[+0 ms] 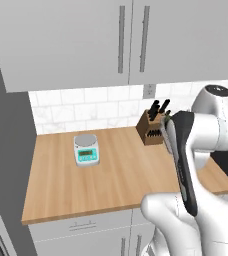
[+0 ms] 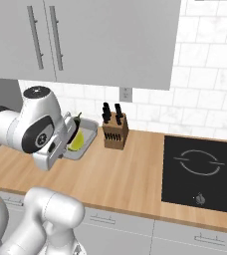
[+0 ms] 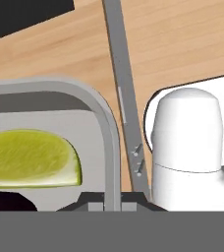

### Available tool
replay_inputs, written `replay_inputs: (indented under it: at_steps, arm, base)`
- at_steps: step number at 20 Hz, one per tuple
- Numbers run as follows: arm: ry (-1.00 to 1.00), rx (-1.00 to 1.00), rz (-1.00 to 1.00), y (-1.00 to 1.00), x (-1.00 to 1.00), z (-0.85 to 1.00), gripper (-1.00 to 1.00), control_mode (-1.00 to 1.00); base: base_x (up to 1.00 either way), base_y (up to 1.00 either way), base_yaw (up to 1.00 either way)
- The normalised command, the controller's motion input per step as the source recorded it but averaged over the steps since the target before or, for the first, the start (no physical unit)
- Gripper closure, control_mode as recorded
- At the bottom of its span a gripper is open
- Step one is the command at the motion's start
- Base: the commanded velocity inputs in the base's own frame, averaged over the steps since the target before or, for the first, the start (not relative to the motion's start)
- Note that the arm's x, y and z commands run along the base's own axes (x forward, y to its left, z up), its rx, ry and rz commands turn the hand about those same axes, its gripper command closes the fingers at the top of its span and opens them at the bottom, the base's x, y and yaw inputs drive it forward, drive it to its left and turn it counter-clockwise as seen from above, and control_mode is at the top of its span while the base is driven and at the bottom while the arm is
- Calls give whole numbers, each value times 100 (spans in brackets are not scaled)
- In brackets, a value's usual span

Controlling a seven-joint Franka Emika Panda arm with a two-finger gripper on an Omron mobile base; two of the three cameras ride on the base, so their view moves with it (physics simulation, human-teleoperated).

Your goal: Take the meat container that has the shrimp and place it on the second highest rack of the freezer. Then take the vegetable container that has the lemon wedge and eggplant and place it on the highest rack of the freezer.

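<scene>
My gripper (image 3: pixel 111 199) is shut on the rim of the grey vegetable container (image 3: pixel 92 98), with the wall pinched between the two tips. Inside lie a yellow-green lemon wedge (image 3: pixel 30 157) and, at the lower left corner, the dark eggplant (image 3: pixel 6 202). From the right base view the container (image 2: pixel 89 134) hangs tilted in the air above the wooden counter, close to my arm's hand, with the lemon wedge (image 2: pixel 77 141) and the eggplant's dark tip (image 2: pixel 78 119) showing over its rim. The gripper (image 2: pixel 71 133) there is largely hidden by the hand.
A knife block (image 2: pixel 114 130) stands by the tiled wall just right of the container, also knife block (image 1: pixel 152 127). A kitchen scale (image 1: pixel 86 149) sits on the counter's left part. A black cooktop (image 2: pixel 202 169) lies right. Upper cabinets (image 1: pixel 86 40) hang overhead; a tall grey appliance side (image 1: pixel 3 150) bounds the left.
</scene>
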Motion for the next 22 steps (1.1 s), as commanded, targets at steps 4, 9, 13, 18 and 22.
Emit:
replay_inputs:
  at_steps: [4, 9, 13, 18, 22]
  arm:
    - [0, 0, -4, -34, -11, 0, 100, -100]
    - [0, -2, 0, -6, 0, 0, 100, -100]
    - [0, -5, 0, 2, 0, 0, 100, -100]
    - [0, -9, 0, 10, 0, 0, 100, -100]
    - [0, -1, 0, 4, 0, 0, 100, -100]
  base:
    - [0, 0, 0]
    - [0, 0, 0]
    - [0, 0, 0]
    - [0, 0, 0]
    - [0, 0, 0]
